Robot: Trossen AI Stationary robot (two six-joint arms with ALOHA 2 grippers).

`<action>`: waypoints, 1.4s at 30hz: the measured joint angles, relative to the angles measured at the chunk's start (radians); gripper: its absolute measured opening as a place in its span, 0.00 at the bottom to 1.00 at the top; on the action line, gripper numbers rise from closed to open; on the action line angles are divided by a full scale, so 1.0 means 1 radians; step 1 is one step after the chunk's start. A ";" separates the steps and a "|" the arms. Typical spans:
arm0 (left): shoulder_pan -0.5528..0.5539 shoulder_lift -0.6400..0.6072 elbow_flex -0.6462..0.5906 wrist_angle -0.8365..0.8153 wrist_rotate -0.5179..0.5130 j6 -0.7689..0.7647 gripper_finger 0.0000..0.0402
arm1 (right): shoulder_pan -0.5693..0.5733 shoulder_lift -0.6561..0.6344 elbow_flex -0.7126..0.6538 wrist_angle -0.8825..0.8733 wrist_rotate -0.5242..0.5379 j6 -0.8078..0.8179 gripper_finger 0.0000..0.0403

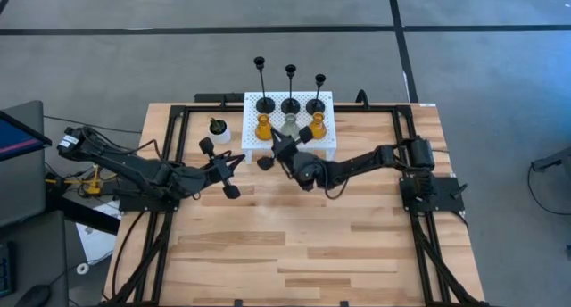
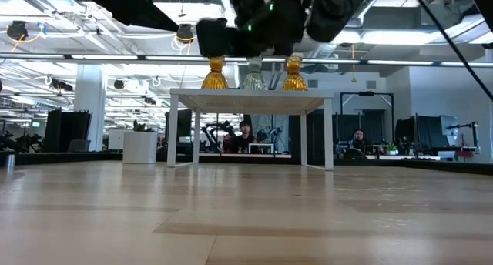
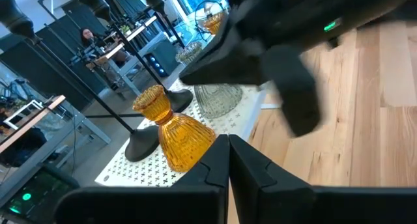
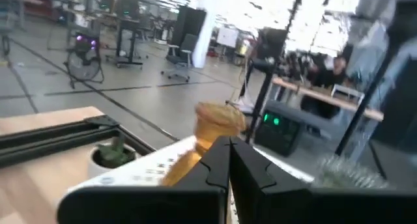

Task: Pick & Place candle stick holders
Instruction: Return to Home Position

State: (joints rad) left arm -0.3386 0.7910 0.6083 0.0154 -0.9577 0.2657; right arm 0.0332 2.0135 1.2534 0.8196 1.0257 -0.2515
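Six candle stick holders stand on the white perforated stand [image 1: 328,148] at the table's far side. Three black thin-stemmed ones [image 1: 291,103] stand in its back row. In front are an amber glass one [image 1: 263,127], a clear-grey one [image 1: 290,125] and a second amber one [image 1: 318,126]. My right gripper [image 1: 277,145] is shut and empty at the stand's near edge, close in front of the left amber holder [image 4: 218,123]. My left gripper [image 1: 243,161] is shut and empty, left of the stand's near left corner; the left amber holder [image 3: 172,129] lies ahead of it.
A small white pot with a green plant [image 1: 218,128] stands just left of the stand. Black frame rails [image 1: 169,164] run along the table's left and right sides. Bare wooden tabletop [image 1: 294,244] fills the near half. People sit in the room beyond [image 2: 245,134].
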 joint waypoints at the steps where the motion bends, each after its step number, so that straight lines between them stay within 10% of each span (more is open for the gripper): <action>1: 0.000 0.000 0.000 0.000 0.000 0.000 0.01 | 0.018 -0.009 0.002 -0.001 0.006 -0.033 0.00; 8: 0.000 0.000 0.000 0.000 0.000 0.038 0.02 | 0.116 -0.174 -0.043 -0.168 -0.010 -0.193 0.00; 17: -0.050 -0.029 0.000 0.000 0.148 0.044 0.02 | 0.073 -0.471 -0.167 -0.630 -0.498 0.088 0.00; 33: -0.076 -0.224 -0.102 0.061 0.573 0.047 0.02 | 0.049 -0.911 -0.556 -0.648 -0.820 0.104 0.00; 42: -0.075 -0.354 -0.191 0.079 0.488 0.054 0.02 | 0.038 -1.154 -0.692 -0.659 -0.846 0.121 0.00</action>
State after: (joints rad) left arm -0.4137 0.4374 0.4168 0.0940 -0.4700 0.3198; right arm 0.0708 0.8596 0.5615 0.1605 0.1800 -0.1306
